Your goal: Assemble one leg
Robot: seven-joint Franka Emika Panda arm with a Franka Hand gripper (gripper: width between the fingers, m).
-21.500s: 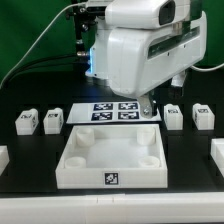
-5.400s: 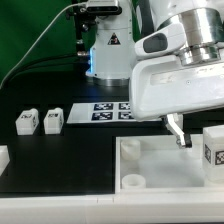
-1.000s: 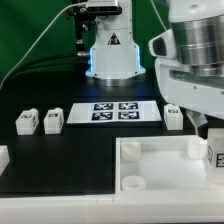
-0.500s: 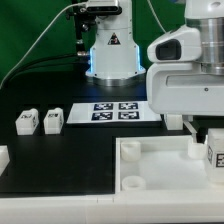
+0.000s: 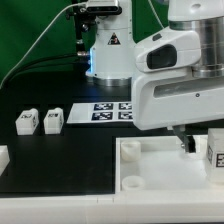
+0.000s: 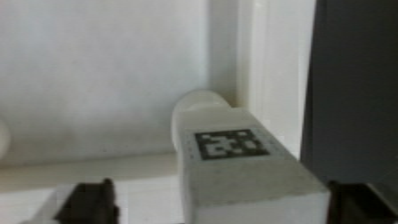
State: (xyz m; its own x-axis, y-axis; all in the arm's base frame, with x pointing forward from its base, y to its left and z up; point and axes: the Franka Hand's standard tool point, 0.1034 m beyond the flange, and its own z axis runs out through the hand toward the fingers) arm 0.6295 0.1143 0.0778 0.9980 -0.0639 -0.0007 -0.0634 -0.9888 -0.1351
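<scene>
One leg (image 6: pixel 235 150), a chunky white block with a square tag, stands upright in a corner of the large white tray (image 6: pixel 107 80). It also shows at the exterior view's right edge (image 5: pixel 215 150). My gripper (image 6: pixel 222 207) is open, with a dark finger (image 6: pixel 89 205) on each side of the leg. One finger is clear of the leg and the other is close to it. In the exterior view the gripper (image 5: pixel 188 143) hangs just above the tray (image 5: pixel 150 170). Two more legs (image 5: pixel 26 121) (image 5: pixel 53 119) lie at the exterior view's left.
The marker board (image 5: pixel 108 111) lies behind the tray, partly hidden by my arm. The arm's base (image 5: pixel 110 55) stands at the back. A white part (image 5: pixel 3 156) sits at the exterior view's left edge.
My arm has swung toward the exterior view's right and come lower over the tray. It now hides the leg that lay by the marker board. The upright leg was not in the tray before.
</scene>
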